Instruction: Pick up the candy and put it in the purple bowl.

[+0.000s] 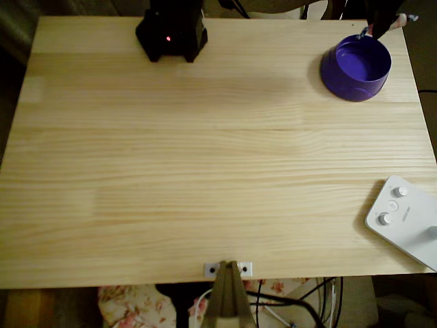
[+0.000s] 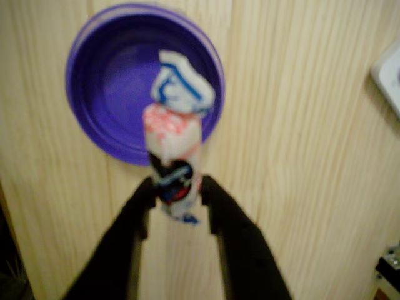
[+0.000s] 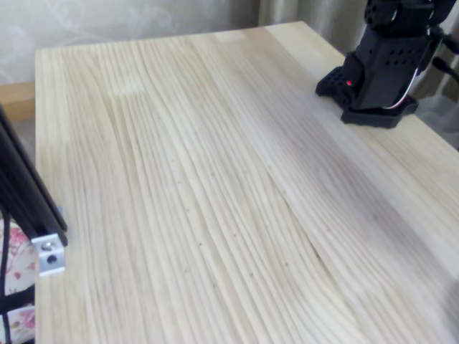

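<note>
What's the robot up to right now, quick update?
Gripper shut on candy. Candy held above the bowl, near its rim. Bowl empty, nothing in the way.

candy [image 2: 174,147] above purple bowl [image 2: 112,81]

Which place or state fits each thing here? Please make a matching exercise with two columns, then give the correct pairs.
Things:
1. candy
2. purple bowl
3. white device with knobs
4. black robot base

Places or states:
A. at the table's lower right edge in the overhead view
B. held between the two fingers of the hand
C. empty, near the table's upper right corner in the overhead view
D. at the table's upper edge, showing a small red light

Pairs: 1-B, 2-C, 3-A, 4-D
</note>
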Motion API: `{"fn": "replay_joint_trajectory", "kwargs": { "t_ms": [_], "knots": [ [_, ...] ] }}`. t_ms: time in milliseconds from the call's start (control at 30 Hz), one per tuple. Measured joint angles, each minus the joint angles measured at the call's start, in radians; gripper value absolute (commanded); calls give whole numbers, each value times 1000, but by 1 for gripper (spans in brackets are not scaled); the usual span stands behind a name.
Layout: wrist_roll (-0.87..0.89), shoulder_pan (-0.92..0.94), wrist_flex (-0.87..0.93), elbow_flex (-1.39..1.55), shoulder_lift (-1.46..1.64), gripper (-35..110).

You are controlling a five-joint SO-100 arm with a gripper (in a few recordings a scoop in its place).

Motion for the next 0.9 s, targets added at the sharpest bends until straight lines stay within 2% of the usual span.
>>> {"fn": "replay_joint_trajectory", "kwargs": {
  "t_ms": [900],
  "knots": [
    [-28, -31, 0, -156, -155, 9]
  ]
}}
